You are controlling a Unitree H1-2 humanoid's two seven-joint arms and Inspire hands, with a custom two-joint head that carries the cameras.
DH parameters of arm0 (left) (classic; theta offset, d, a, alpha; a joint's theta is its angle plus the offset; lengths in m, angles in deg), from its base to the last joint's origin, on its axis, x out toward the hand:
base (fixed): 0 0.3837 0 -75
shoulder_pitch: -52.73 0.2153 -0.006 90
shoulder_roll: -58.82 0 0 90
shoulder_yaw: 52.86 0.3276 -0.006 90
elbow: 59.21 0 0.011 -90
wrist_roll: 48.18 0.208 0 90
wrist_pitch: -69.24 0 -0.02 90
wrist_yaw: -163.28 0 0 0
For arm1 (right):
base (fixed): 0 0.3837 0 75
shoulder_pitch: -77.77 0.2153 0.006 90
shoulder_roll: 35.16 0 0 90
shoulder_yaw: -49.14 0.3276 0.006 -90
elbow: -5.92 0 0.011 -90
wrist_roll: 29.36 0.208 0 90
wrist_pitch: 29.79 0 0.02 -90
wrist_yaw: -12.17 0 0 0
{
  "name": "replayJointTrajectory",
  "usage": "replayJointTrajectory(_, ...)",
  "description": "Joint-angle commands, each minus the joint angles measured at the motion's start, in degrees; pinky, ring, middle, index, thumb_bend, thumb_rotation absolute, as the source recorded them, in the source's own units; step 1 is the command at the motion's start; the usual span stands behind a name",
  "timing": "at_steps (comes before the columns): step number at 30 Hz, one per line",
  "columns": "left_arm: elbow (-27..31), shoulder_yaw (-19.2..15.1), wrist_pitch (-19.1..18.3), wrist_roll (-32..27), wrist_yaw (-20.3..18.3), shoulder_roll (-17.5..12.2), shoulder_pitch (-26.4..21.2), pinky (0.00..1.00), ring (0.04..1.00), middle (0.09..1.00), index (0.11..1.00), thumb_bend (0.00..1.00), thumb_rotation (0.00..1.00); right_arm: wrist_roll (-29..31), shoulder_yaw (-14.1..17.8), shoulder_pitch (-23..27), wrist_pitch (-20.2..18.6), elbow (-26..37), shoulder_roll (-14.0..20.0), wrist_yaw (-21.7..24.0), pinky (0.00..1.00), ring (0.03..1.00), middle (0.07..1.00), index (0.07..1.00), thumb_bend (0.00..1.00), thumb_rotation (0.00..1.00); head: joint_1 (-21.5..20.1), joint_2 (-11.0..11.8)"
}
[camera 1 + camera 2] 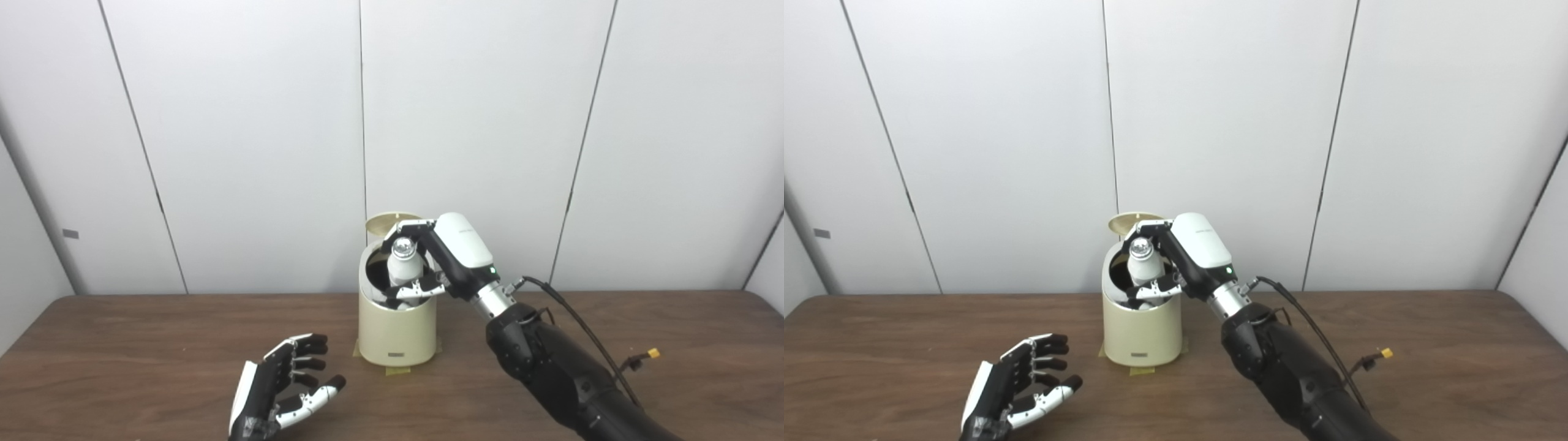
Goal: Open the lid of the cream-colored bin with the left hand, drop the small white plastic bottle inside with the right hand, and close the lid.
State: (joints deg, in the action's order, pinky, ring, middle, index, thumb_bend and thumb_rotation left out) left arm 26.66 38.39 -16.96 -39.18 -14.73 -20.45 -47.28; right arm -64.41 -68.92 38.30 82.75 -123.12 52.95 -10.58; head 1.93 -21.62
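The cream-colored bin stands on the table at the centre, its lid tipped up and open at the back. My right hand is shut on the small white bottle with a silver cap and holds it upright in the bin's opening; the bottle also shows in the right eye view. My left hand is open and empty, low over the table to the front left of the bin and apart from it.
The brown wooden table runs the full width, with white wall panels close behind the bin. Tape tabs lie at the bin's base. A black cable with a yellow plug hangs by my right forearm.
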Motion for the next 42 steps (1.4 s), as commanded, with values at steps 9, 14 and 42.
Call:
replayJointTrajectory(9,1.2,0.0,1.9,0.1,0.3,-0.2,-1.7,0.54,0.655,0.713,0.731,0.68,0.07,-3.5,3.1,-1.7,-4.4,8.8,2.1,8.2,0.38,0.468,0.605,0.499,0.52,0.14,-0.4,0.0)
replayJointTrajectory(14,1.3,0.1,1.8,0.3,0.2,-0.5,-1.6,0.55,0.652,0.709,0.727,0.67,0.07,-4.0,4.3,-2.5,-5.3,10.2,2.1,10.7,0.39,0.479,0.613,0.498,0.52,0.15,-0.5,-0.1)
replayJointTrajectory(42,1.1,0.3,1.6,0.4,0.2,-0.5,-1.7,0.56,0.657,0.712,0.720,0.68,0.06,-4.1,7.8,-5.5,-6.6,13.7,1.2,13.7,0.35,0.452,0.701,0.782,0.84,0.17,-0.6,-0.2)
